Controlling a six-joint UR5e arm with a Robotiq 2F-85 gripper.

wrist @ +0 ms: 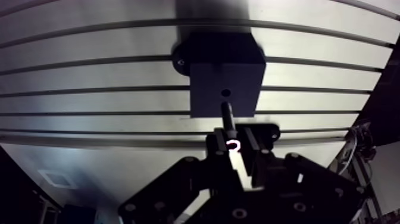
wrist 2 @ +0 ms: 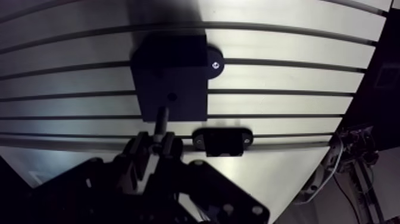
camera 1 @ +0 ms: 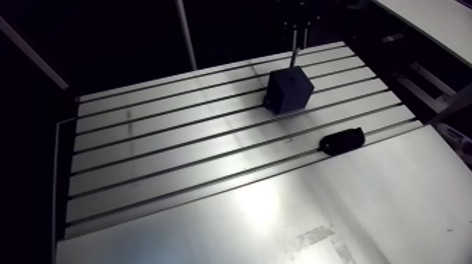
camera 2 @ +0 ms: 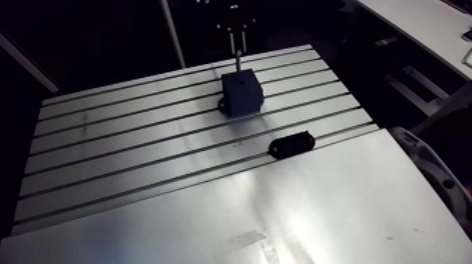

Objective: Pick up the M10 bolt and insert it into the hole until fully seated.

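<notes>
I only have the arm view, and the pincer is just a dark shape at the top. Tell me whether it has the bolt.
Observer: Yes. In the wrist view the pincer is shut on the bolt, with the shank sticking out ahead of it.
Operator: Give me the hole.
Observer: There is one small round hole in the top face of the black block, and nothing is in it.
Operator: Now say where the tip sits.
Observer: The tip points toward the hole but shows just short of it, not yet inside.
</notes>
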